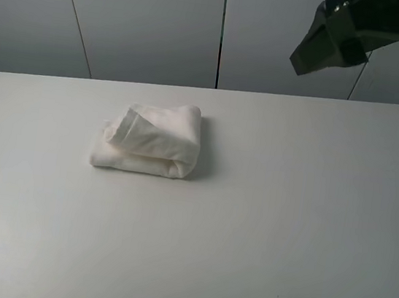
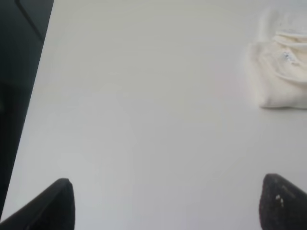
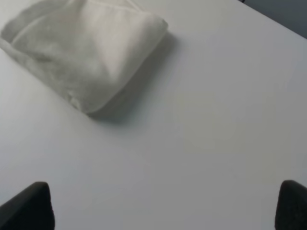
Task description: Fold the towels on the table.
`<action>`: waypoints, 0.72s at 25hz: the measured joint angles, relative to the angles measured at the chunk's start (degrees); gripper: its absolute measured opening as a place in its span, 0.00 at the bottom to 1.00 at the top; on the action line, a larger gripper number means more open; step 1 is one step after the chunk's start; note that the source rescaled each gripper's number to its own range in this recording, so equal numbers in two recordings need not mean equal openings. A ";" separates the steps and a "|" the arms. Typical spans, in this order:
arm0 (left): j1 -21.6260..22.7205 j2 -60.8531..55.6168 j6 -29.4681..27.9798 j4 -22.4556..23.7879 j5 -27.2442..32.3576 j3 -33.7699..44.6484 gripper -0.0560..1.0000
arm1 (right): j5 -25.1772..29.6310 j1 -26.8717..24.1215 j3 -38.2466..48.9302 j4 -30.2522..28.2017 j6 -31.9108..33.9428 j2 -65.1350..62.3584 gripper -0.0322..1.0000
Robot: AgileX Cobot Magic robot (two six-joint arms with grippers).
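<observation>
We see only one obstacle on the table (image 1: 306, 229): the folded towel (image 1: 152, 141), left of centre. Bare tabletop lies open on every side of it, widest toward the right and the near edge.

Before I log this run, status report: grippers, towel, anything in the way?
Left gripper and right gripper open, holding nothing. Towel lies folded on the table, untouched. Nothing in the way.

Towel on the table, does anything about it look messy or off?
Slightly. The towel is folded into a small bundle on the table, but one top flap sits skewed, with a corner sticking up at its left end. Nothing looks spilled or damaged.
</observation>
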 joint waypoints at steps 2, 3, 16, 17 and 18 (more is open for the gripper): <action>0.00 -2.85 -0.59 -1.19 0.00 1.64 1.00 | 0.11 0.00 3.71 -0.38 0.38 -5.89 1.00; 0.00 -4.15 -0.80 -1.92 0.11 2.71 1.00 | 0.25 0.00 5.52 -0.63 0.52 -8.48 1.00; 0.00 -18.91 -0.24 -9.35 -1.45 14.90 1.00 | 8.65 0.00 22.74 -0.75 -0.72 -45.82 1.00; 0.00 -20.16 0.18 -9.52 -1.45 15.32 1.00 | 8.94 0.00 24.01 -0.30 -0.71 -48.48 1.00; 0.00 -21.20 0.77 -9.68 -1.60 15.61 1.00 | 8.91 0.00 25.23 0.29 -0.85 -50.97 1.00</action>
